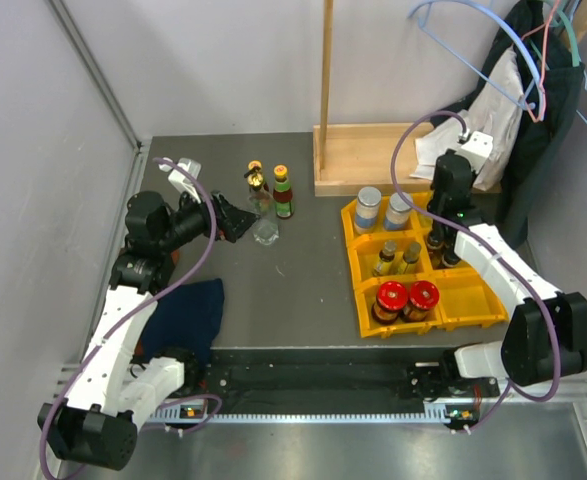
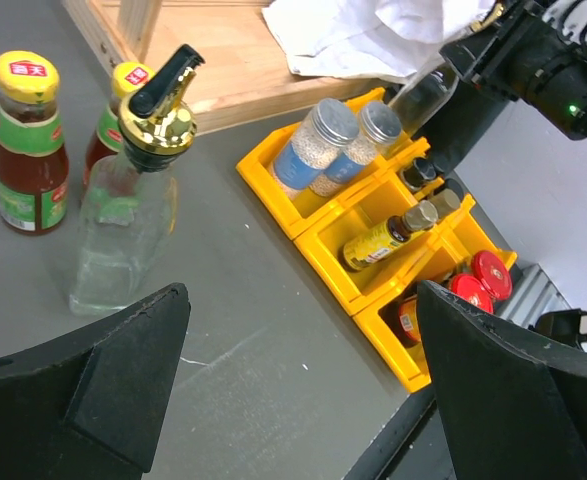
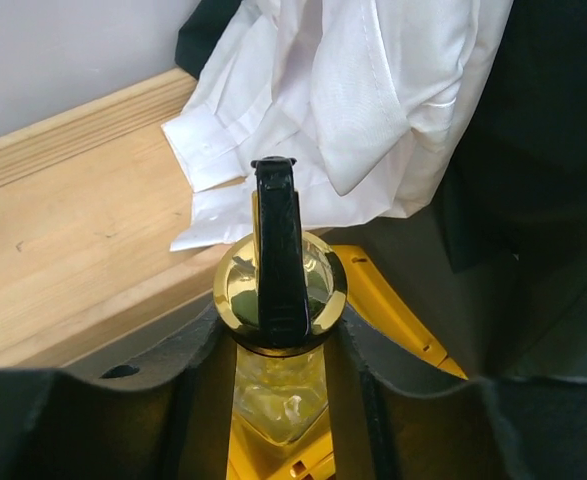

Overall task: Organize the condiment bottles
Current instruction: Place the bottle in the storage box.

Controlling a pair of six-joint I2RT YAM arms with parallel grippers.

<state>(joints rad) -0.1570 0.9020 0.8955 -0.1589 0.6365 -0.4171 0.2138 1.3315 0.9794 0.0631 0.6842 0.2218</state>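
My right gripper (image 3: 281,352) is shut on a clear gold-stoppered bottle (image 3: 281,290) and holds it over the back right of the yellow bin (image 1: 365,298). In the top view that gripper (image 1: 441,224) stands above the bin. The bin holds two silver-lidded jars (image 1: 369,208), small bottles (image 1: 387,258) and two red-lidded jars (image 1: 392,297). My left gripper (image 2: 301,305) is open and empty, close to a second clear gold-stoppered bottle (image 2: 123,230) standing on the table. Two red sauce bottles (image 2: 28,140) with yellow caps stand just behind it.
A wooden stand base (image 1: 373,160) lies behind the bin, with a white shirt (image 3: 353,90) and hangers at the back right. A dark blue cloth (image 1: 188,315) lies at the near left. Grey walls close the left side.
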